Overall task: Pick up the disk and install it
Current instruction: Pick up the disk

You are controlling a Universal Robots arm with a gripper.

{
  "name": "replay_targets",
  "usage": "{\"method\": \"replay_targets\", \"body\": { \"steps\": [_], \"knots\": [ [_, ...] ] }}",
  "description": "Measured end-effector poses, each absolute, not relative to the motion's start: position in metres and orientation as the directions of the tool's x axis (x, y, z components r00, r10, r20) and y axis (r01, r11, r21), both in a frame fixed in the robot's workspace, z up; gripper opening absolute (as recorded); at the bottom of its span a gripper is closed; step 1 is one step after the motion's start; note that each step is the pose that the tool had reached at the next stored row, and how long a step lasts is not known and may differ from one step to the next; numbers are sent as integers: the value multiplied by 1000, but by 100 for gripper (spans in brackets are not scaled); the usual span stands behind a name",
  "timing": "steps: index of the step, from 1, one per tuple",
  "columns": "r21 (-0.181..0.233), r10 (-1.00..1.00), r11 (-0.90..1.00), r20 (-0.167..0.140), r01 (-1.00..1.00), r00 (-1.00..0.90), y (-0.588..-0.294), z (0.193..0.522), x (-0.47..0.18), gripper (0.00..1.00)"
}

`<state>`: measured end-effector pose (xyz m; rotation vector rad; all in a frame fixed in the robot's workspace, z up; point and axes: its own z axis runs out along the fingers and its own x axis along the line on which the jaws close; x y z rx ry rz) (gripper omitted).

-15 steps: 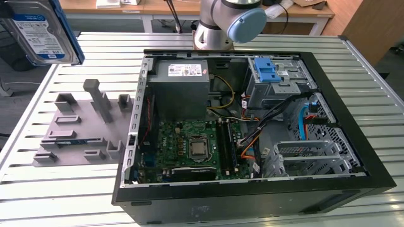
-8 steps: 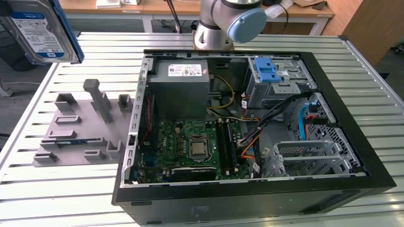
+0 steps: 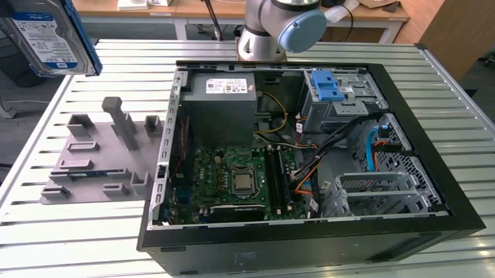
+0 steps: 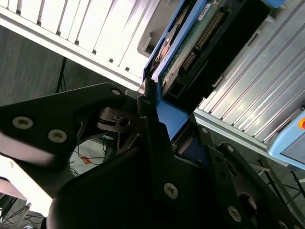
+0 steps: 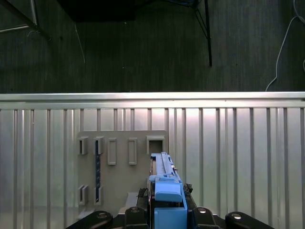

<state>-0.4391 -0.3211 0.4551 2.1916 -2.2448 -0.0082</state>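
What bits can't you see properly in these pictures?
- Exterior view: the disk is cut off by the top and left edges.
- First wrist view: the disk is edge-on, so its label is out of sight.
- Second wrist view: the fingers cover the disk's gripped end.
- Exterior view: the inside of the metal bay is hidden under the blue latch and its own walls.

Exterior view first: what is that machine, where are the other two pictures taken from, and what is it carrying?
It is a robot arm standing at a slatted table. The exterior view comes from a camera off the arm; both wrist views come from cameras riding near its gripper. On the table lie an open computer case and a grey holder plate. The gripper is shut on the disk, a silver drive in a blue frame, held above the table.
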Motion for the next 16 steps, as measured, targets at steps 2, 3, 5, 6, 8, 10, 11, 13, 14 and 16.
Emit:
{"method": "replay_targets", "body": {
  "steps": [2,3,5,6,8,10,11,13,14,16],
  "knots": [
    [7,-1000,24,-1,-1000,-24,-321,456,-439,36],
    [7,-1000,24,-1,-1000,-24,-321,457,-439,36],
    [7,-1000,24,-1,-1000,-24,-321,458,-439,36],
    [7,-1000,24,-1,-1000,-24,-321,458,-439,36],
    [7,-1000,24,-1,-1000,-24,-321,459,-439,36],
    [7,-1000,24,-1,-1000,-24,-321,460,-439,36],
    [7,-1000,24,-1,-1000,-24,-321,461,-439,36],
    [7,-1000,24,-1,-1000,-24,-320,463,-439,36],
    [7,-1000,24,-1,-1000,-24,-320,464,-439,36],
    [7,-1000,24,-1,-1000,-24,-320,465,-439,36]
  ]
}}
